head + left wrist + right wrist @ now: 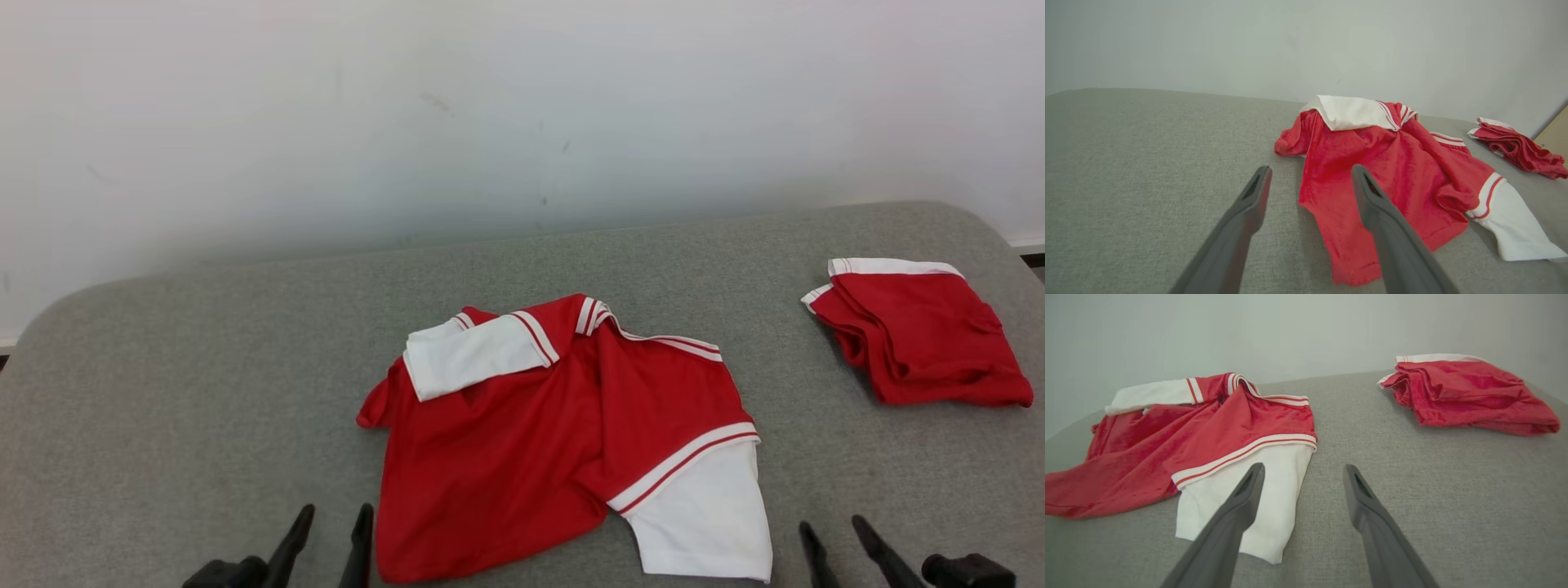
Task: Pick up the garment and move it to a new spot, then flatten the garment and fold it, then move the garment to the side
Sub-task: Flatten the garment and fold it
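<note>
While both arms sit low at the near edge of the grey table (163, 367), the red garment (531, 441) lies crumpled near the table's middle, between the two grippers and a little beyond them. It is a red shirt with white sleeves and red-and-white striped trim. One white sleeve (469, 355) is folded back over the far left part of the body, and the other white sleeve (710, 506) lies spread flat at the near right corner, reaching almost to the table's front edge. The red body is rumpled, with a ridge of cloth running down its middle and a small bunched corner sticking out on the left.

The left gripper (337, 508) has its two dark fingers spread wide apart and holds nothing. Its inner finger stands just beside the garment's near left hem; in the left wrist view that finger overlaps the red cloth, though it seems to be above the fabric rather than on it, and contact cannot be told for certain. The right gripper (831, 523) is likewise spread wide and empty, over bare table just to the right of the spread white sleeve.

A second red garment (922, 343), folded into a neat stack with a white edge at its far side, rests well apart at the far right of the table. A pale wall (408, 122) rises behind the table.
</note>
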Controlling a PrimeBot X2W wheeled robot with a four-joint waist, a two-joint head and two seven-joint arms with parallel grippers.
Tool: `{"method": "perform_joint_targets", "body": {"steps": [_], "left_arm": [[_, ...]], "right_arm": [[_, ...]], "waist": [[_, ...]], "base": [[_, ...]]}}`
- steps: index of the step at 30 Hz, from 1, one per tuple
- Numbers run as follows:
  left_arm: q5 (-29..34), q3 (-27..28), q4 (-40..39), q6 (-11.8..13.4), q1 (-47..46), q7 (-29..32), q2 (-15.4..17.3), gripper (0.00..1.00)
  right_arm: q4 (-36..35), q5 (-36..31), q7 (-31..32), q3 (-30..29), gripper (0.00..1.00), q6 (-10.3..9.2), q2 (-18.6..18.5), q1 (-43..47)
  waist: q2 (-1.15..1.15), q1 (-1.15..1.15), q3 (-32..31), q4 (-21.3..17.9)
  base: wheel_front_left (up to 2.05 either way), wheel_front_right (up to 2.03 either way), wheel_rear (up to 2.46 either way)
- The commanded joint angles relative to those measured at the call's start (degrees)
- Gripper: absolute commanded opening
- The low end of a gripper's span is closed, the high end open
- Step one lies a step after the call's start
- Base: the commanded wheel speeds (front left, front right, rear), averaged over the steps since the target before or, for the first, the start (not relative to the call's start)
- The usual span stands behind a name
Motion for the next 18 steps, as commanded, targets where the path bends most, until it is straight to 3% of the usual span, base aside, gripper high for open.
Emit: {"method": "perform_joint_targets", "body": {"steps": [1,11,18], "left_arm": [[-1.26,-0.47,-0.19,-0.12,0.16,1.32,0.43,1.0],[-5.74,-6.73,-1.41,-0.45,-0.48,10.86,2.71,1.0],[-8.23,-9.71,1.8,-0.49,-2.36,15.78,4.27,1.0]], "right_arm": [[1.41,1.1,1.35,0.39,1.0,-0.13,0.07,-0.02],[10.68,7.57,7.29,5.43,1.0,-0.13,2.32,-5.35],[16.36,10.81,7.57,8.99,1.0,-0.12,2.38,-9.83]], "waist": [[0.0,0.0,0.28,-0.01],[0.0,0.0,2.39,0.59],[0.0,0.0,3.56,1.58]], "base": [[0.0,0.0,0.0],[0.0,0.0,0.0],[0.0,0.0,0.0]]}}
